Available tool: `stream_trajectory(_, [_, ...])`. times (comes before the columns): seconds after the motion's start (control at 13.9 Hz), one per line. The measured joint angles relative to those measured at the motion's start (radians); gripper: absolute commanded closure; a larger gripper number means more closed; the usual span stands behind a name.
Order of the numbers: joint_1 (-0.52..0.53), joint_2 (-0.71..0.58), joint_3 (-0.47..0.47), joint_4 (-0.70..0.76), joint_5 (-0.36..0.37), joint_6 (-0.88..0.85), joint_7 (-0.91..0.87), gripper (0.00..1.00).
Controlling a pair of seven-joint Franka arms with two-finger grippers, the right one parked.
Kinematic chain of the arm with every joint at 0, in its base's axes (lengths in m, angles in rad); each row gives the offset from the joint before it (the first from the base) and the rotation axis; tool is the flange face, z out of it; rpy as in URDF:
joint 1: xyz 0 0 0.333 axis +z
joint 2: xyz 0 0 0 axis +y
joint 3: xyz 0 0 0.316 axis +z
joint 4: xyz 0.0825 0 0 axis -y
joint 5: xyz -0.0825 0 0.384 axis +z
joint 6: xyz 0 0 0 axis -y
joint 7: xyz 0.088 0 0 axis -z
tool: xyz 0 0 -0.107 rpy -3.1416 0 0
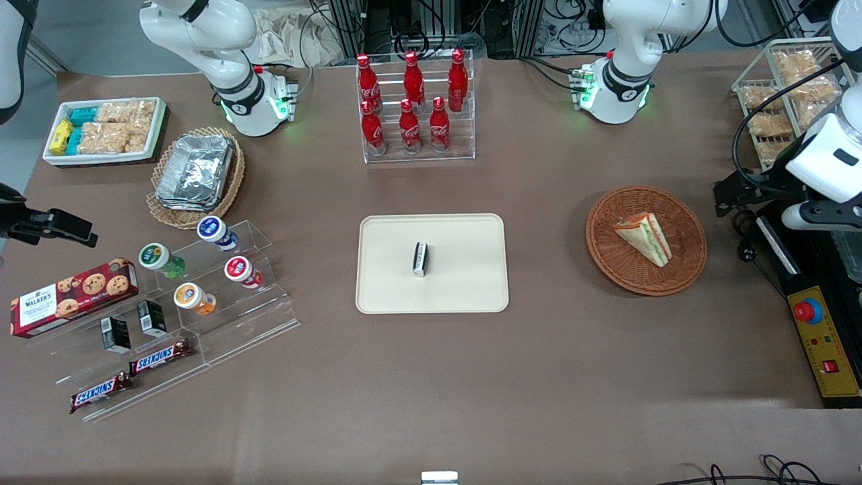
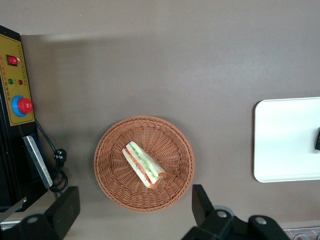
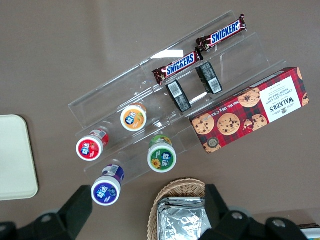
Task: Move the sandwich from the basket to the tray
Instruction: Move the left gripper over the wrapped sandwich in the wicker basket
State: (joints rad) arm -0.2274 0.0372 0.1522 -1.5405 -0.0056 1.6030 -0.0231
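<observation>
Your left gripper [image 2: 132,210] hovers spread wide above the round reddish-brown wicker basket [image 2: 112,150]. Inside lies the triangular wedge sandwich [image 2: 144,164], unheld. Your flat beige rectangular tray [image 1: 458,232] waits well apart.

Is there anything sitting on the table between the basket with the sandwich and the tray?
No: the front view shows bare table between basket and tray. The gripper hangs open above.

The working left arm is seen at the table's end, its white base [image 1: 616,91] mounted near the table's edge with a green indicator lit. The upper links are raised and bent over the table's edge, with the wrist [image 1: 825,158] held high and the wrist camera directed downward. The end effector [image 2: 135,210] is held wide open, its two dark fingers [image 2: 202,202] well apart and nothing gripped between them.
</observation>
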Motion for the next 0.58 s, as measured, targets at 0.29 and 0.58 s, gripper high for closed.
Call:
stream_trajectory(0.29, [0.001,0.009,0.001,0.000,0.000,-0.004,-0.003,0.00])
stream_trajectory(0.58, [0.008,0.023,0.007,-0.034,0.000,-0.050,-0.121,0.00])
